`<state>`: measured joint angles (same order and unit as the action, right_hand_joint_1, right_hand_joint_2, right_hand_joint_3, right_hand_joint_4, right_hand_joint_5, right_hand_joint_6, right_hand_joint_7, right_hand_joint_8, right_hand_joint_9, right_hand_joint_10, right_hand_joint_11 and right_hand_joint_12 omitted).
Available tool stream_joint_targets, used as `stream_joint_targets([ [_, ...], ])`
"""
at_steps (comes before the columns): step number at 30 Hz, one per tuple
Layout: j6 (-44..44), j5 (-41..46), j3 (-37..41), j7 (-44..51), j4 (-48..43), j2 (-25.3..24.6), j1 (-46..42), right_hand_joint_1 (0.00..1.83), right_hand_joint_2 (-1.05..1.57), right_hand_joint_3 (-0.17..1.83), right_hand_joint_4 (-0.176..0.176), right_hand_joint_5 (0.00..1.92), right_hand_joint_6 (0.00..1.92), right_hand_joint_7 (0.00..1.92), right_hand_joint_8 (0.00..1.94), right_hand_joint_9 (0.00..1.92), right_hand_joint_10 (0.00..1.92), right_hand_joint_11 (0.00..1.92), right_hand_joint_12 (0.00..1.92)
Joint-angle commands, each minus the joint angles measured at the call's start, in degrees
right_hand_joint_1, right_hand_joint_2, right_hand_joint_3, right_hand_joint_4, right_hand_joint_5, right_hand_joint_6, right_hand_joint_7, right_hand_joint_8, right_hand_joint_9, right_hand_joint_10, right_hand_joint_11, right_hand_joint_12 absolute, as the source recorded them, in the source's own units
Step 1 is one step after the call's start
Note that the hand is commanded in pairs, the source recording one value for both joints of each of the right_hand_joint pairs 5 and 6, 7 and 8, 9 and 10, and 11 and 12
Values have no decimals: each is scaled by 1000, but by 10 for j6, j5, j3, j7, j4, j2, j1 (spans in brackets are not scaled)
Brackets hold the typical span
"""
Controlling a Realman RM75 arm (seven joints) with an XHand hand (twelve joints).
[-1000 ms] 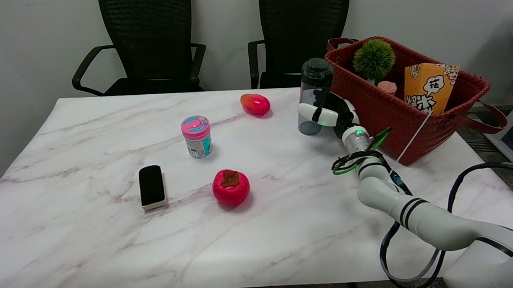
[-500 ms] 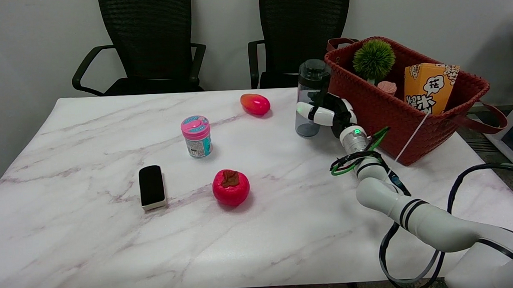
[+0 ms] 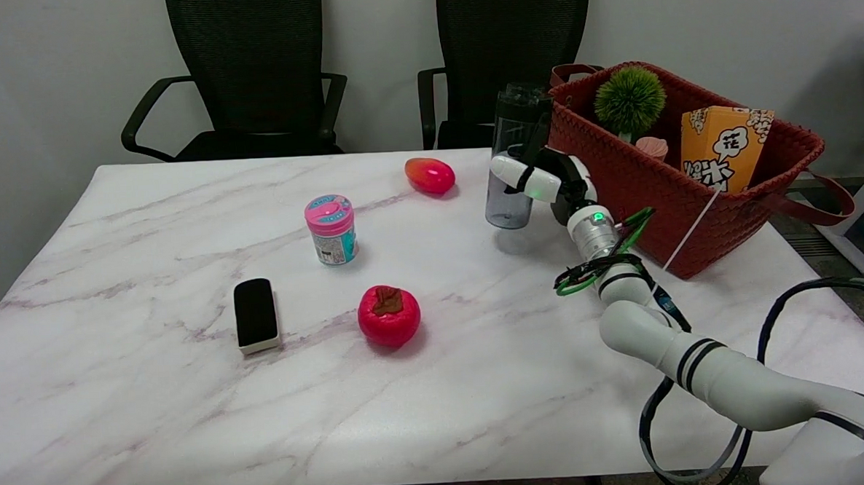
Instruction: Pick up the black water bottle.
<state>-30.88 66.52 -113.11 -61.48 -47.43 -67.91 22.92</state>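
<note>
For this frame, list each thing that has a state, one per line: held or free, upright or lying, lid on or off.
black water bottle: gripped, tilted, lid on, shadow under its base so it seems lifted.
right robot hand: wrapped around the bottle.
pink-lidded jar: upright, lid on, free.
eraser: lying flat, free.
red persimmon: free, stem up.
mango: lying free.
basket: on the table, holding a popcorn box, upright.

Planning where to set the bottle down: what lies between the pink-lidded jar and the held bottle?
Head view: the mango, toward the back, between jar and bottle.
</note>
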Motion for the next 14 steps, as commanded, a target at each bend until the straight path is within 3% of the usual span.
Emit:
stream_joint_targets([
  [1, 7, -57, 2, -1, -201, 41, -45, 1299, 1052, 547, 0, 941, 941, 1119, 1119, 1184, 1184, 1099, 1099],
  [7, 21, -58, 28, 12, -348, 86, -80, 1282, 1101, 550, 0, 949, 949, 1137, 1137, 1198, 1198, 1115, 1115],
  [14, 113, -58, 191, 88, -517, 120, -144, 1263, 1164, 546, 0, 960, 960, 1155, 1155, 1215, 1215, 1153, 1153],
])
